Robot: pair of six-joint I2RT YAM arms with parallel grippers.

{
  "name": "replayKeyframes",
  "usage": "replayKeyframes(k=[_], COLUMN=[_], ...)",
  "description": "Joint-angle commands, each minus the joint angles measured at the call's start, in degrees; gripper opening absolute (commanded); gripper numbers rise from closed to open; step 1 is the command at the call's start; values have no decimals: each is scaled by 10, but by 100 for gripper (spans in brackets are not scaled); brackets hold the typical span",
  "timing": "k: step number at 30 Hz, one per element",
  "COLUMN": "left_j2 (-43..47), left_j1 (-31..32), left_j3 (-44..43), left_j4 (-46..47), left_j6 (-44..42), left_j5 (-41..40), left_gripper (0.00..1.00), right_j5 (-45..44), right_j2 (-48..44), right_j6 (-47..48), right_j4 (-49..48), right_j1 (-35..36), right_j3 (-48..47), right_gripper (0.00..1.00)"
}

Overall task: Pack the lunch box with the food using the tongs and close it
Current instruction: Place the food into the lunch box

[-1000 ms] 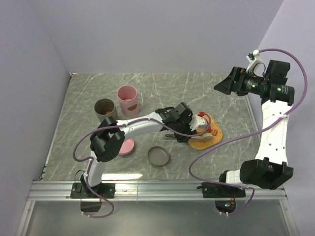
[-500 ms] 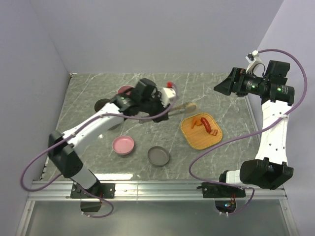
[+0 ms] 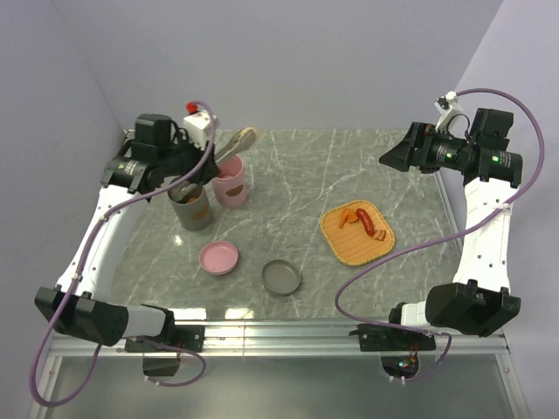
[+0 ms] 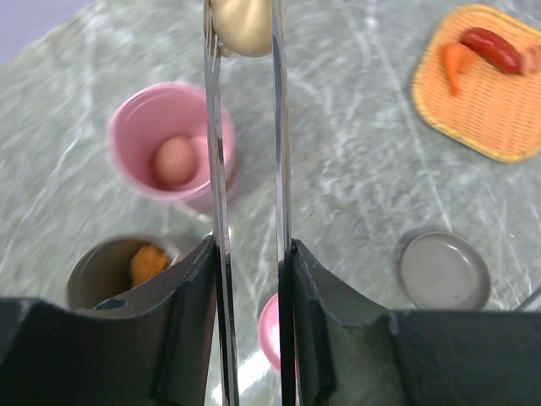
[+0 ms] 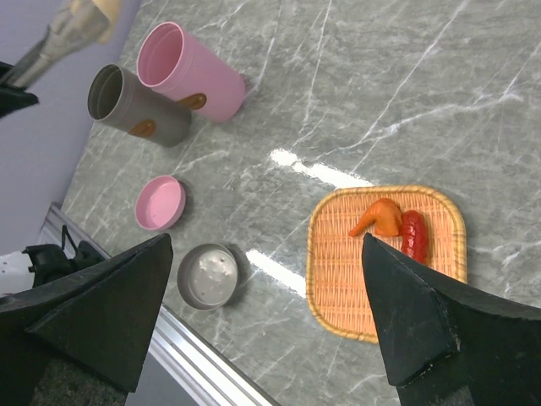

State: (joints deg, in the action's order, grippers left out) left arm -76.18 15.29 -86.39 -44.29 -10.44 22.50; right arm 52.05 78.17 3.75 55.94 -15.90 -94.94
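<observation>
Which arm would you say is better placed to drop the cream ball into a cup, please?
Left, I think. Its fingers grip the tongs, which pinch the ball close to the pink cup. The right fingers stand open and empty, away from it.

Both arms are built of white tubular links joined by chunky black housings. The left arm [image 3: 94, 249] is bolted to a black base [image 3: 163, 337] at seven o'clock in the overhead view. The right arm [image 3: 487, 240] is bolted to a matching base [image 3: 390, 337] at five o'clock. A purple cable [image 3: 337, 301] trails loosely along each arm. The left end effector [image 4: 251, 249] and right end effector [image 5: 266, 245] have broad, matte black, wedge-shaped fingers [image 5: 423, 321]. A white bracket [image 3: 199, 127] with a red cap tops the left wrist. A small green light [image 3: 495, 158] glows on the right wrist.
</observation>
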Motion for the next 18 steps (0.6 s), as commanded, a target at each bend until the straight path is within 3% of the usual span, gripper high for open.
replayKeyframes(k=[1,7,18], left_j2=[25,28,18], left_j1=[-53,-111,-112], left_j3=[12,56,109], left_j4=[-31,-41,-17], left_j6=[14,-2,-16], left_j5=[1,3,-7], left_gripper=[37,38,45], right_j5=[-1,1,3], right_j2=[-11,-11,-14], right_j6=[6,4,4], right_j4=[2,0,0], right_j1=[2,2,3], right_j3=[-6,-3,1], right_gripper=[100,100,100])
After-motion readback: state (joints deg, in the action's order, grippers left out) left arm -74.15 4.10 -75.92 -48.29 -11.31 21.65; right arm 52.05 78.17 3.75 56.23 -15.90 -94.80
